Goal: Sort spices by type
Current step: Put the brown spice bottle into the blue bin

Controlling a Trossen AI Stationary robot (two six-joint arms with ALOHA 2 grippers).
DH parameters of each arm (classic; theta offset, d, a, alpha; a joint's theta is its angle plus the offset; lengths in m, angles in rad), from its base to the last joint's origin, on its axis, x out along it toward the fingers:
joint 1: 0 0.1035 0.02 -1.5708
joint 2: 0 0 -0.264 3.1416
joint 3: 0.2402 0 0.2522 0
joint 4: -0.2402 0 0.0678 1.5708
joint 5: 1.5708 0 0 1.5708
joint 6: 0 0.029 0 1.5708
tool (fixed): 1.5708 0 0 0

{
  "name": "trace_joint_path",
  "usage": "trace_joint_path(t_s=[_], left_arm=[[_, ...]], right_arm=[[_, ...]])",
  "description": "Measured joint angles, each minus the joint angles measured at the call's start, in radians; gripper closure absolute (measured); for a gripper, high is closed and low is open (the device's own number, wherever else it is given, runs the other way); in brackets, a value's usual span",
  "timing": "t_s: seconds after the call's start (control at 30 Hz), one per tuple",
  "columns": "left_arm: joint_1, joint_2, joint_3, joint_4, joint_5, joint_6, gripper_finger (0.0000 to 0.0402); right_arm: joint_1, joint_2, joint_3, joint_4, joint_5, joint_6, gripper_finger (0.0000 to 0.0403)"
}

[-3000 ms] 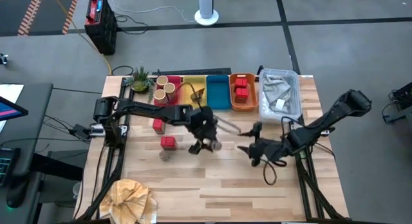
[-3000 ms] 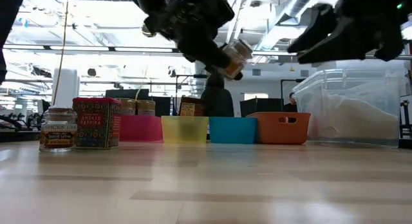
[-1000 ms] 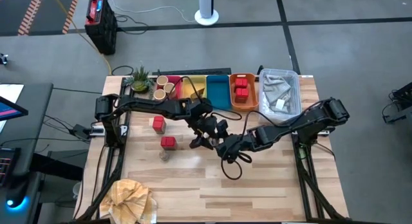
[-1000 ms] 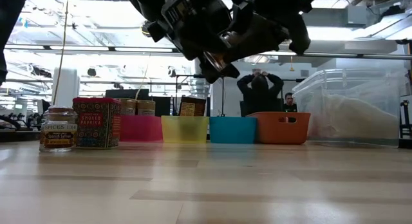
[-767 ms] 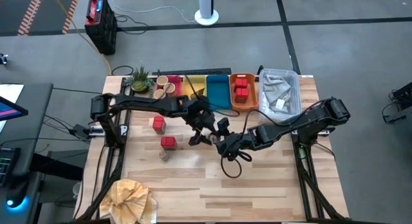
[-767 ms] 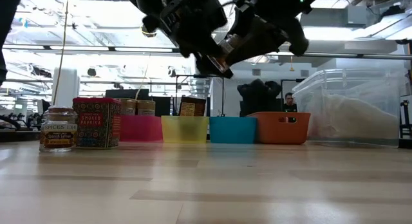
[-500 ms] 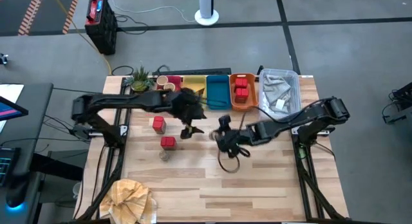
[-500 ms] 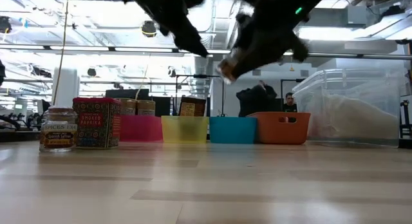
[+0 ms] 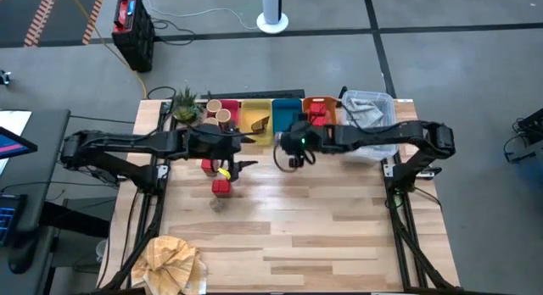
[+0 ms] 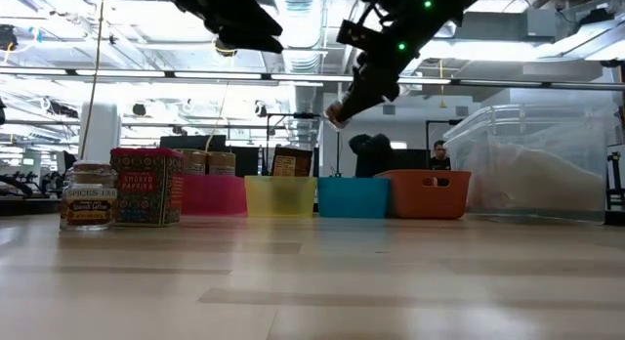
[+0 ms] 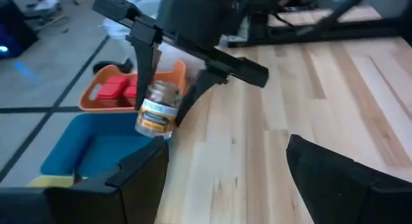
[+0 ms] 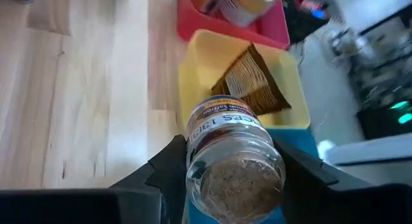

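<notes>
One spice jar (image 12: 233, 157) clamped betw. right claw (image 9: 293, 153) fingers; left claw (image 9: 231, 165) wide, empty.

Red spice boxes: two on the bench (image 9: 178, 231), near (image 9: 221, 187) and far (image 9: 208, 165); two in the orange bin (image 9: 327, 108). Glass jars: one held (image 12: 233, 150), one standing (image 10: 88, 195). Tan cylinders (image 9: 219, 111): three. Brown wedge (image 9: 260, 124): one.

Jar (image 12: 234, 161) base behind right hand (image 12: 225, 169)
</notes>
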Motion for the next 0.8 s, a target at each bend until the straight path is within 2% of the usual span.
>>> trace_joint_path(t_s=[0.23, 0.37, 0.57, 0.8], left_arm=[[-0.034, 0.001, -0.08, 0.156, -0.04, -0.031, 0.01], [-0.036, 0.002, -0.101, 0.22, -0.078, -0.011, 0.01], [-0.034, 0.001, -0.101, 0.316, -0.128, 0.023, 0.01], [-0.034, 0.001, -0.101, 0.299, -0.144, -0.002, 0.01]], right_arm=[[-0.176, 0.004, 0.032, 0.002, -0.148, 0.055, 0.0194], [-0.235, 0.075, 0.102, -0.072, -0.186, 0.055, 0.0194], [-0.281, 0.27, 0.336, -0.259, -0.197, 0.011, 0.0194], [-0.327, 0.468, 0.579, -0.501, -0.256, 0.001, 0.0194]])
